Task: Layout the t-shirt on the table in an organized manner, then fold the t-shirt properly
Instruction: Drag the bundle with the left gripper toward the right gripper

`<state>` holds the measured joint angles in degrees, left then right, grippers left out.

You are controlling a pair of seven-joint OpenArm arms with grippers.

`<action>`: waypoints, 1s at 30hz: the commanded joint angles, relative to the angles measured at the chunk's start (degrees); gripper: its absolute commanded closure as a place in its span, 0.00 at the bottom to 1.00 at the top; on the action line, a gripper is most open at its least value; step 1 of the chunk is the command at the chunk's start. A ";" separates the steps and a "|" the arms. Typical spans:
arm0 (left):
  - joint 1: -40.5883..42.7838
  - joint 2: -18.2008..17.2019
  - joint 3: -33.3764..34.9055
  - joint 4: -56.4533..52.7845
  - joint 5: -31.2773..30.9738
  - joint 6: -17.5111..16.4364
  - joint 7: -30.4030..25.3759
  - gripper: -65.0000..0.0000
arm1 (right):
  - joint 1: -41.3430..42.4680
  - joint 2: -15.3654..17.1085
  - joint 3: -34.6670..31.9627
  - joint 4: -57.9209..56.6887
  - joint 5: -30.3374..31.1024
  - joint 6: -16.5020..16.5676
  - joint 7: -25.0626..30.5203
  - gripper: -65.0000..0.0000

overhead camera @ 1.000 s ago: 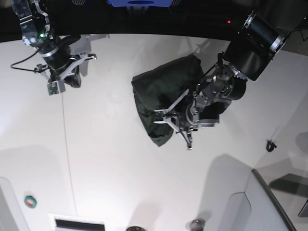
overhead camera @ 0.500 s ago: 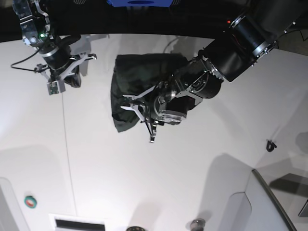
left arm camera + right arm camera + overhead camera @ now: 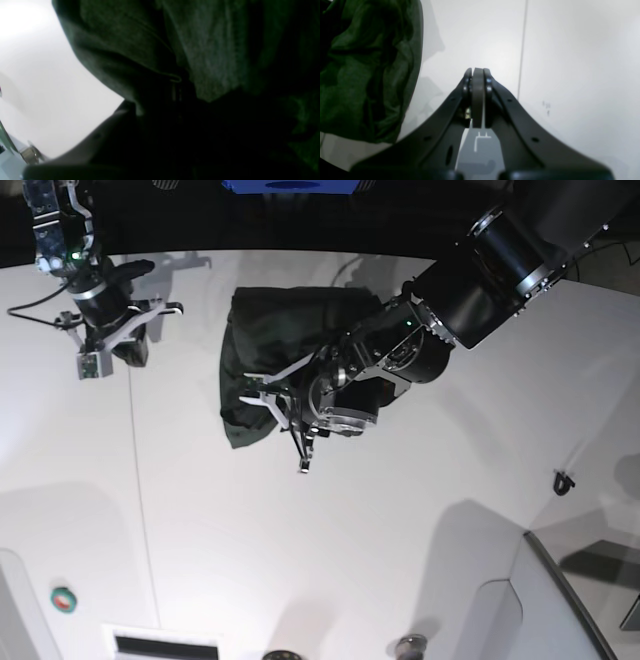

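small round green-and-red thing (image 3: 62, 600) sitting near the front-left corner. white panel with a dark slot (image 3: 165, 644) lying at the front edge, just right of it. little black hook-like clip (image 3: 563, 481) sitting alone at the far right. grey angled panel with a dark rim (image 3: 560, 600) filling the front-right corner. small dark round knob (image 3: 408, 646) and a second round piece (image 3: 285, 654) poking in at the bottom edge. blue object (image 3: 290, 186) showing at the top centre against the dark background; details too small to tell.
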<state>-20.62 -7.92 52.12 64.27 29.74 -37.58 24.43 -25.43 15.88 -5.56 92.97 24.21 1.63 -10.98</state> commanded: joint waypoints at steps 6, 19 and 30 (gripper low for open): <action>0.27 0.14 0.41 0.04 -1.30 -2.42 -0.29 1.00 | 0.16 0.43 0.33 0.88 0.28 0.26 1.36 0.99; -0.78 0.14 0.50 1.53 -1.30 -2.42 0.15 0.80 | 0.24 0.43 0.33 0.44 0.28 0.26 1.36 0.99; -0.87 -0.30 0.50 6.37 -1.30 -2.42 0.32 0.40 | 0.51 0.43 0.33 -0.70 0.28 0.26 1.36 0.99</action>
<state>-20.51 -8.32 52.71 69.80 28.42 -39.53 24.86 -25.15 15.84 -5.58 91.46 24.18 1.63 -10.94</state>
